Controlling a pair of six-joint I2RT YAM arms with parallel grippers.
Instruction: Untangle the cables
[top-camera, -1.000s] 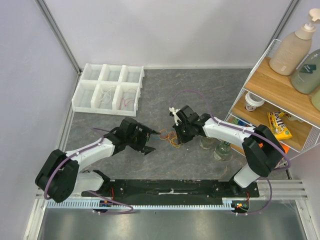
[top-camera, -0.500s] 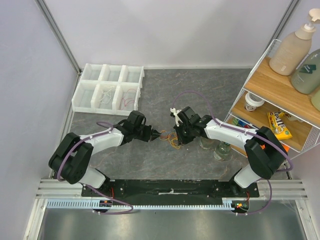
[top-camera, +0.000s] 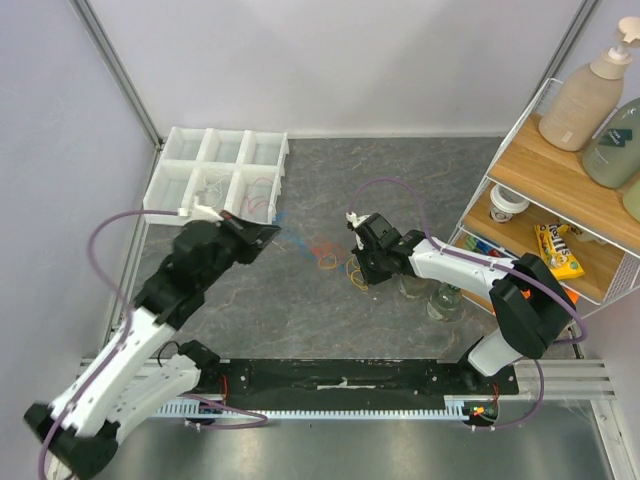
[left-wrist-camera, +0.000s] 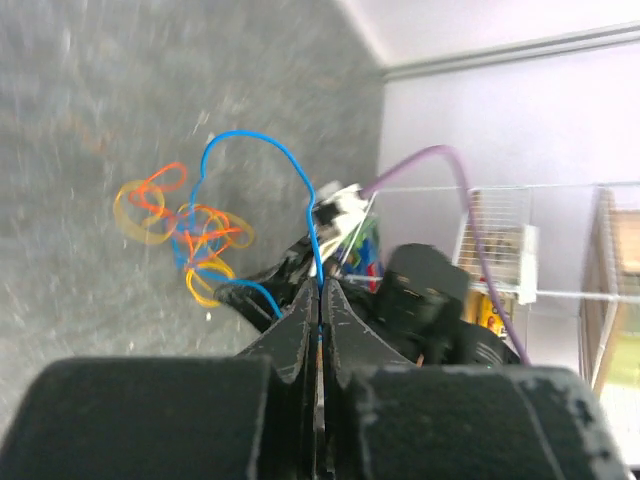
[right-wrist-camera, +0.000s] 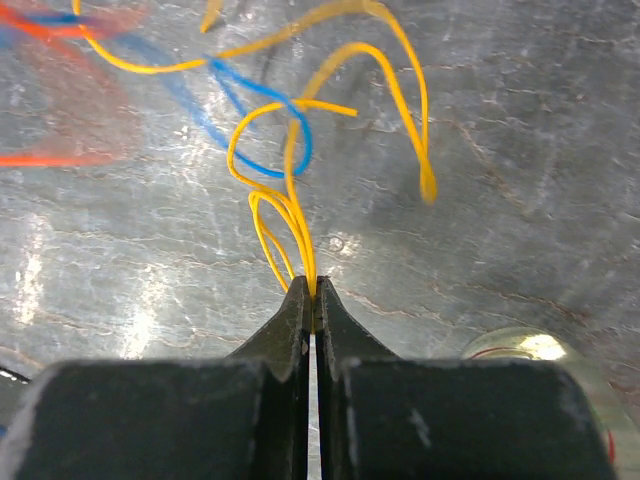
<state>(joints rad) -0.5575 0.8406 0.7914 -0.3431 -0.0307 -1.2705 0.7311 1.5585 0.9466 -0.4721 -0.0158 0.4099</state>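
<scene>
Cables (top-camera: 328, 256): knotted cluster at centre between 2 arms. Clamped blue cable (left-wrist-camera: 255, 150) in left gripper (left-wrist-camera: 320, 292), raised near white tray (top-camera: 165, 195); pinched yellow cable (right-wrist-camera: 290, 205) in right gripper (right-wrist-camera: 313, 288), low over table (top-camera: 420, 190). Likely needed firm right anchor, slow outward pull on blue, watch for snagged orange. Grey mottled surface, white walls, wire shelf (top-camera: 560, 165) at right.

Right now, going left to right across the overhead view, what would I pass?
White divided tray, left gripper holding a blue cable, loose tangle of cables, right gripper holding a yellow cable, glass jars, shelf rack.
</scene>
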